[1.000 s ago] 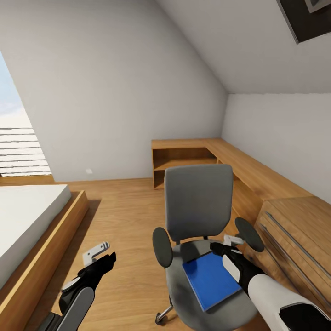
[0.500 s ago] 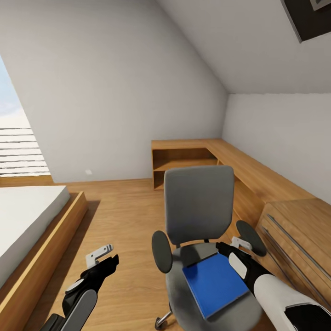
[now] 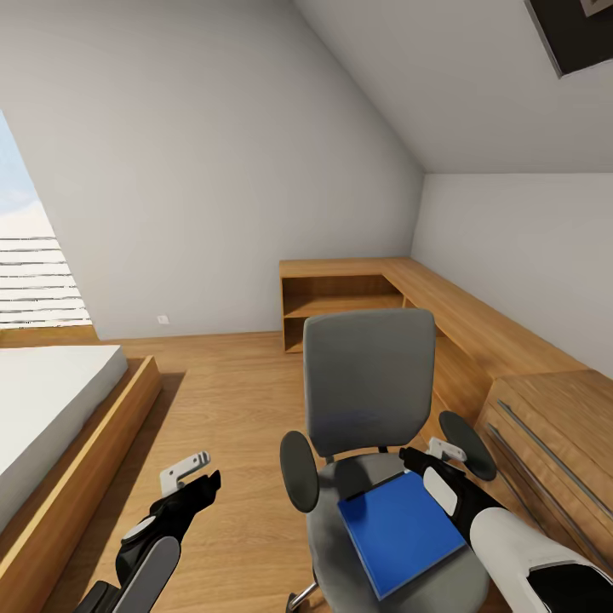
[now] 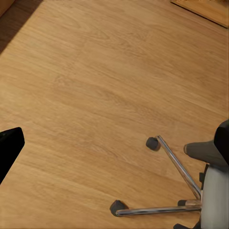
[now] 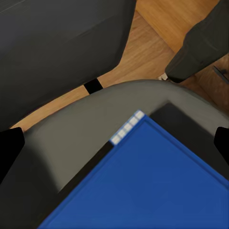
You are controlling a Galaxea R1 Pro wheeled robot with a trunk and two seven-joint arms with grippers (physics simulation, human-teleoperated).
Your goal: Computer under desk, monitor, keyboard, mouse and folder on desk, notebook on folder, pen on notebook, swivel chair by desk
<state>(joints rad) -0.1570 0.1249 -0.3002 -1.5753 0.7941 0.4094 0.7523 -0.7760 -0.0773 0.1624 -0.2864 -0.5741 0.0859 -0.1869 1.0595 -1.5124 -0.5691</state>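
- Blue folder [image 3: 399, 532] flat on the grey seat of the swivel chair [image 3: 368, 383], angled, one corner toward the chair back; no notebook visible on it.
- Seen from the right wrist, folder [image 5: 152, 181] over a dark patch of seat, a pale segmented strip along its far corner, chair back [image 5: 62, 52] rising just behind.
- Right claw [image 3: 443, 449] at the seat's right rear edge, just beside the folder's far corner and next to the right armrest [image 3: 467, 432]; fingers spread wide at the right wrist view's edges, holding nothing.
- Left claw [image 3: 187, 472] low over the wooden floor [image 3: 230, 409], well apart from the chair; gap between the fingers cannot be told, nothing seen in it.
- From the left wrist, chrome legs and dark casters of the chair base [image 4: 164, 191] on bare floorboards.
- Low wooden shelving [image 3: 340, 298] in the far corner, with open compartments holding nothing visible.
- Wooden drawer unit [image 3: 553, 434] with long bar handles just right of the chair.
- Bed [image 3: 51, 409] with white mattress in a wooden frame at left, slatted window [image 3: 34, 272] beyond it.
- Grey walls under a sloped ceiling.
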